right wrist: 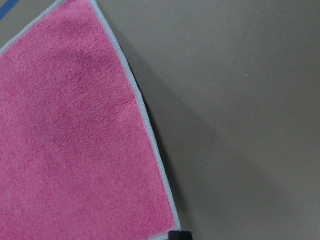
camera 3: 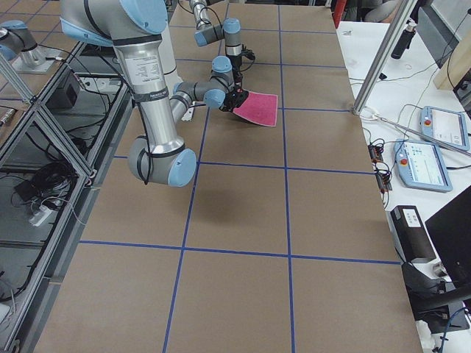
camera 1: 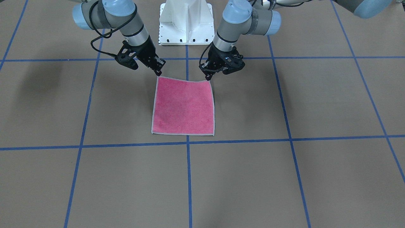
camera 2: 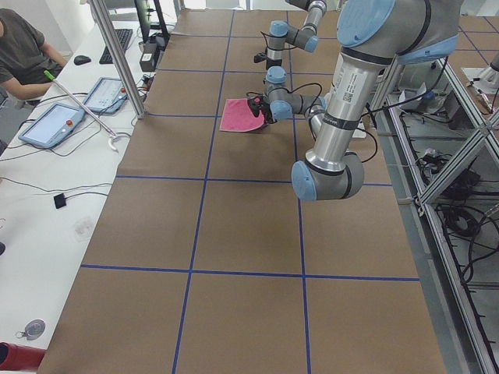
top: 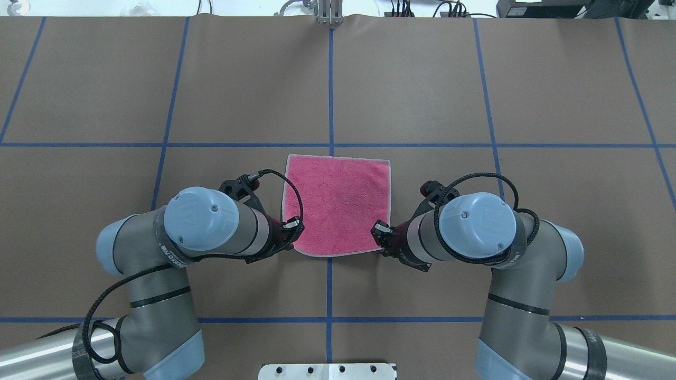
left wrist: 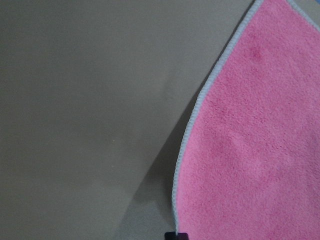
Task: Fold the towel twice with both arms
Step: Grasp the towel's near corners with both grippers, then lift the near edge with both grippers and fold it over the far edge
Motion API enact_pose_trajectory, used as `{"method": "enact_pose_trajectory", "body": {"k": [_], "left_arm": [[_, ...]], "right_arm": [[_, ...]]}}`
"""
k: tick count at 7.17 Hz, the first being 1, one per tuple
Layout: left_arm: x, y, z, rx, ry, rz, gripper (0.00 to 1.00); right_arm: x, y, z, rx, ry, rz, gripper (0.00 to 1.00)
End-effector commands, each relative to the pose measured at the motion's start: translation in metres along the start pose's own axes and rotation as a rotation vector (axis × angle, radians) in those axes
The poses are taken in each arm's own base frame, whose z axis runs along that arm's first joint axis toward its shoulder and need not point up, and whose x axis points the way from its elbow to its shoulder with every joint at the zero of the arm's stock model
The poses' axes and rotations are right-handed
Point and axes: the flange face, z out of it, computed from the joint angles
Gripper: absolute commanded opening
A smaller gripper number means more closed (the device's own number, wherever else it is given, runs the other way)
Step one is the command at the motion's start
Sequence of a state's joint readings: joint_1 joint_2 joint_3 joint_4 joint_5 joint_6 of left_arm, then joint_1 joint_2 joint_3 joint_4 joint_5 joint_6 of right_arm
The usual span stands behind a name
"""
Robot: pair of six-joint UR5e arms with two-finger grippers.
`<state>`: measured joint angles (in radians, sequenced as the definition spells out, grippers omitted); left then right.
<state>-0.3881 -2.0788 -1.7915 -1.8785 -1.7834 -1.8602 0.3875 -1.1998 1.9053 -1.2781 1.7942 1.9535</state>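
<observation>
Overhead exterior, placement: the towel [top: 338,206] lies pink face up mid-table, straddling a blue tape line [top: 330,95], with its far edge flat on the brown paper table [top: 475,79].
Left gripper [top: 292,232]: my fingertips are pinched on the near left corner.
Right gripper [top: 378,235]: likewise clamped, on the near right corner.
Near edge: raised a little; both wrist views show shadow under the border [left wrist: 187,135].
Slip risk: I judge that I hold only the thin stitched rim, so a quick pull could tug a corner free.
Skew risk: if one arm leads, the fold lands crooked and the edges miss.
Drag risk: the cloth may slide on the smooth paper instead of folding over.
Material: soft, limp looped terry with a pale grey stitched border; square with rounded corners.
</observation>
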Motion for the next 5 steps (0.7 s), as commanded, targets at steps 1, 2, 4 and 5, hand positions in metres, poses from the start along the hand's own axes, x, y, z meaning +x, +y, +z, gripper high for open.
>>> {"method": "enact_pose_trajectory", "body": {"k": [1, 2, 4, 5], "left_arm": [[0.026, -0.026, -0.02, 0.036, 0.055, -0.012, 0.0], [0.04, -0.049, -0.021, 0.067, 0.061, -0.036, 0.0], [0.068, -0.08, -0.017, 0.11, 0.062, -0.068, 0.0], [0.072, -0.092, -0.01, 0.121, 0.061, -0.076, 0.0]], "right_arm": [[-0.012, -0.037, -0.01, 0.02, -0.008, 0.044, 0.0], [-0.021, -0.058, -0.017, -0.022, 0.004, 0.076, 0.0], [-0.044, -0.079, -0.011, -0.035, 0.013, 0.251, 0.0], [-0.047, -0.083, -0.003, -0.028, 0.021, 0.262, 0.0]]}}
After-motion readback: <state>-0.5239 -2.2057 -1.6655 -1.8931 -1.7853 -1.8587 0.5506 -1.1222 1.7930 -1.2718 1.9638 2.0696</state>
